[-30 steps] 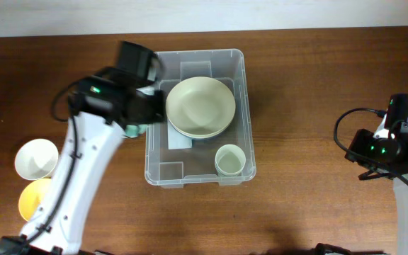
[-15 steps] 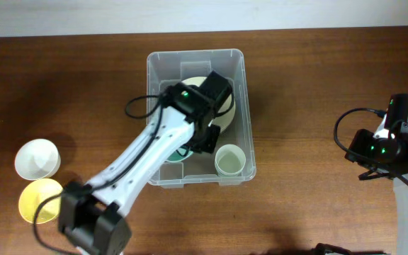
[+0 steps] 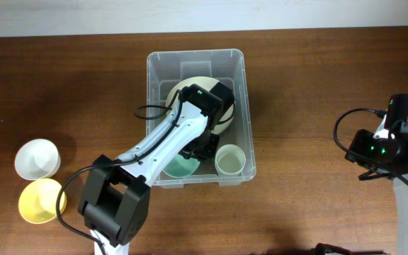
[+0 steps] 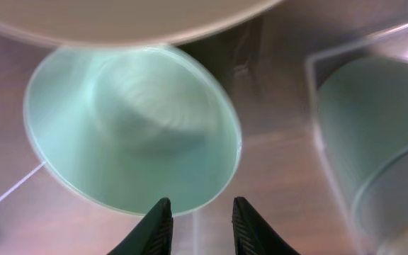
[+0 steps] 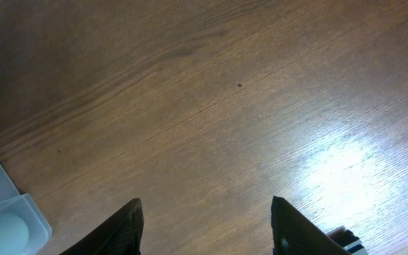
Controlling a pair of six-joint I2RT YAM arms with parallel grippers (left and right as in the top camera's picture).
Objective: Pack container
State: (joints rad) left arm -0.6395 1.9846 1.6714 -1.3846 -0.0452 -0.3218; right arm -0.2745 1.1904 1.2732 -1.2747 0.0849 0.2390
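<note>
The clear plastic container (image 3: 241, 78) stands mid-table. Inside it are stacked cream bowls (image 3: 181, 91), a pale green cup (image 3: 229, 159) at the front right and a teal bowl (image 3: 179, 168) at the front left. My left gripper (image 3: 205, 146) reaches into the container just above the teal bowl. In the left wrist view its fingers (image 4: 200, 216) are open and empty, with the teal bowl (image 4: 133, 134) just beyond the tips, the cup (image 4: 377, 142) to the right and a cream bowl (image 4: 140, 18) at the top. My right gripper (image 5: 205, 212) is open over bare table.
A white bowl (image 3: 36, 157) and a yellow bowl (image 3: 40, 200) sit on the table at the far left. The right arm (image 3: 395, 149) stays at the right edge. A corner of the container (image 5: 6, 219) shows in the right wrist view.
My left arm swung from the container's left side into it with the teal bowl. The bowl now lies in the front left, out of the fingers. The right arm has not moved.
</note>
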